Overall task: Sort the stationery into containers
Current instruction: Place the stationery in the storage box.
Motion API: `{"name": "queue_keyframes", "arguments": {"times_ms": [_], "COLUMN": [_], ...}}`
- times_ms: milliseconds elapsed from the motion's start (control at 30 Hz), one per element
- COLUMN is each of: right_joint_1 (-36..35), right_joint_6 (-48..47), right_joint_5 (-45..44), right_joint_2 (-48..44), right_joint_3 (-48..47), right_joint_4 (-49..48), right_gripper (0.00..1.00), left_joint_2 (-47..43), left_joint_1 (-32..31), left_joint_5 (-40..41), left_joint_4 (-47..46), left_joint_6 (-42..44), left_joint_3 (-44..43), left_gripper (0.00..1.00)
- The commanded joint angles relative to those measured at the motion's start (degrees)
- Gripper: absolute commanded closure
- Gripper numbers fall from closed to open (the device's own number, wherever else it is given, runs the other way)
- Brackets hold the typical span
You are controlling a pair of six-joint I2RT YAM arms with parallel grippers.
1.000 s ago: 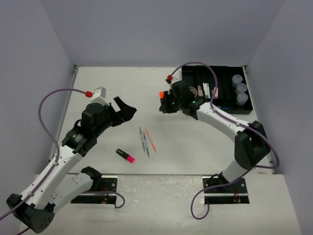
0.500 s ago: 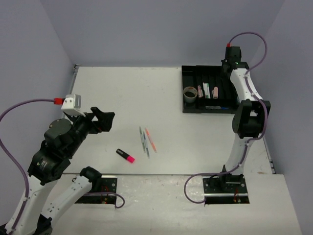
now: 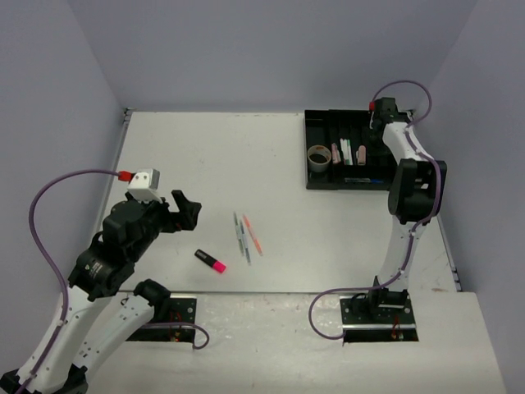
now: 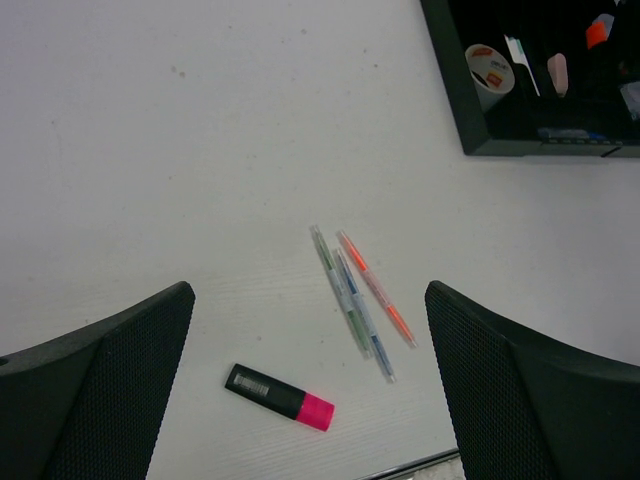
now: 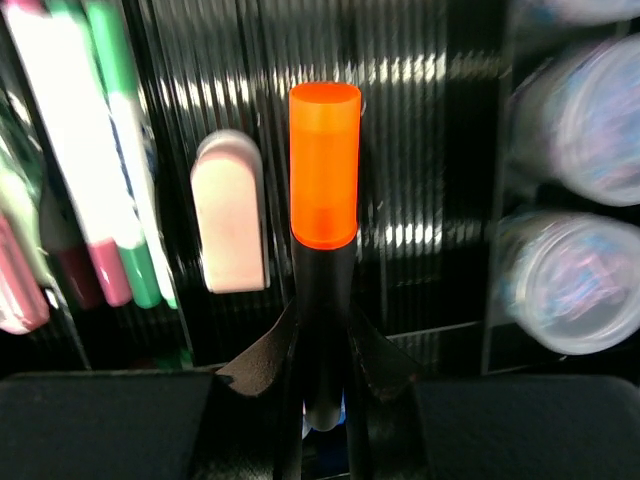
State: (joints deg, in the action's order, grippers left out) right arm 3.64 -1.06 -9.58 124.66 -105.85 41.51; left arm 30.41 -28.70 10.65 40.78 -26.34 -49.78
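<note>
One white table (image 3: 205,156) is seen bearing everything, and at its far right corner a flat black tray (image 3: 344,186) is set, split into narrow parallel compartments. The left gripper (image 3: 185,208) is held above the near left part of the table with its jaws spread wide and nothing between them. The right gripper (image 5: 322,345) is extended over the tray, its jaws drawn in on the black body of an orange highlighter (image 5: 324,170), which is gripped with its orange cap pointing away from the wrist, over a ribbed compartment. Whether it touches the tray cannot be told.

In the tray, a grey-brown tape roll (image 3: 318,155) is lodged in the left compartment. Two round bluish-lidded tubs (image 5: 570,280) are made out, blurred, to the right of the held highlighter. A pale pink rounded item (image 5: 230,210) is laid just to its left, and pink, white and green markers (image 5: 100,150) further left.

A pink highlighter (image 4: 279,397) with a black body is found lying on the table near the front edge, well apart from the tray. Three thin pens (image 4: 360,300) are laid side by side just beyond it — green, blue and orange
</note>
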Motion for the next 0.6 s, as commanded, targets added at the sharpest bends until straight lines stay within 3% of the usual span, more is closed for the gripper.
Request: {"name": "queue_keyframes", "arguments": {"times_ms": [0,367,567], "right_joint_1": [0.0,-0.04,-0.04], "right_joint_6": [-0.04,-0.44,-1.07], "right_joint_5": [0.13,-0.45,-0.81], "right_joint_2": [-2.44,-1.44,-1.12], "right_joint_3": [3.33,2.86,1.7], "right_joint_4": [-0.99,-2.39,-2.52], "right_gripper": [0.99,0.92,0.8], "left_joint_2": [-0.48,-0.35,-0.26], "left_joint_1": [-0.21,-0.21,-0.21], "left_joint_5": [-1.11,-1.24,-1.3], "left_joint_4": [-3.12,-3.6,-3.69], "left_joint_6": [0.55,0.33,0.33], "left_joint_3": [1.09,1.61,1.66], "left_gripper": [0.0,0.0,0.0]}}
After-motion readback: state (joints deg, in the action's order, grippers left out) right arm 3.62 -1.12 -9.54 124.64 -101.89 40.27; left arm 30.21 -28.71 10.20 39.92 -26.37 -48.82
